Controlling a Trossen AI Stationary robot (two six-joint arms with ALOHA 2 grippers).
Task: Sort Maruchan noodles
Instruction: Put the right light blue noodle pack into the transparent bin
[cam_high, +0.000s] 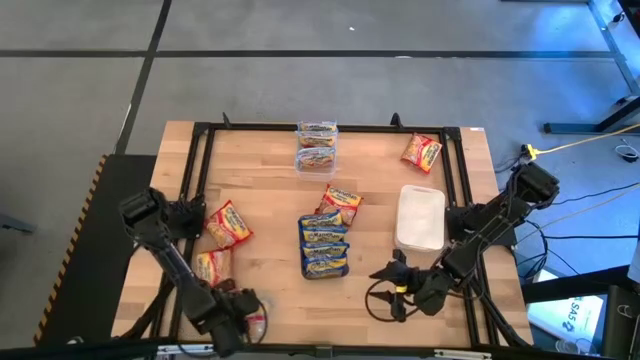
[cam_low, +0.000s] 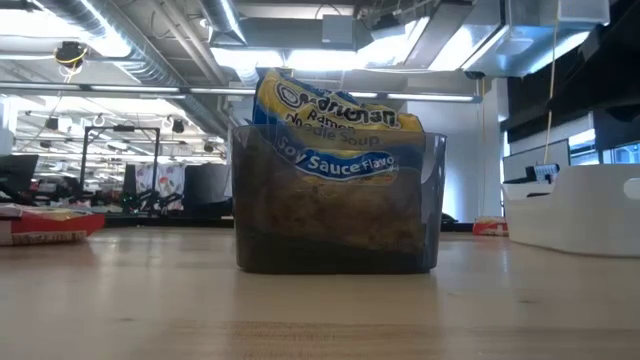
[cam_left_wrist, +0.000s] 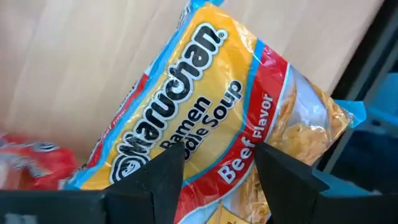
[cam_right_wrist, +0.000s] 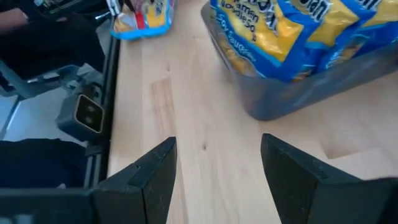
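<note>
My left gripper (cam_high: 250, 308) is at the table's near edge, open, its fingers (cam_left_wrist: 165, 177) standing over the face of a red-banded Beef Maruchan packet (cam_left_wrist: 205, 106), which also shows in the right wrist view (cam_right_wrist: 142, 18). Two more red packets (cam_high: 228, 225) (cam_high: 213, 265) lie flat at the left. Blue-banded packets (cam_high: 324, 245) stand in the dark grey tray (cam_low: 335, 255), and one packet (cam_high: 341, 200) leans at its far end. A clear tub (cam_high: 316, 146) holds packets. Another red packet (cam_high: 421, 152) lies at far right. My right gripper (cam_right_wrist: 217, 140) is open over bare wood, right of the tray. My left gripper comes at the Beef packet's printed face (cam_left_wrist: 186, 134) from above, with a finger on either side of the label's middle. I cannot tell whether the fingers touch it. The packet's one end (cam_left_wrist: 339, 118) reaches over the dark frame rail.
A white tray (cam_high: 420, 218) sits right of the dark tray. A black frame (cam_high: 200, 150) runs around the table's edges. Bare wood lies between the left packets and the dark tray, and in front of my right gripper (cam_high: 385, 281).
</note>
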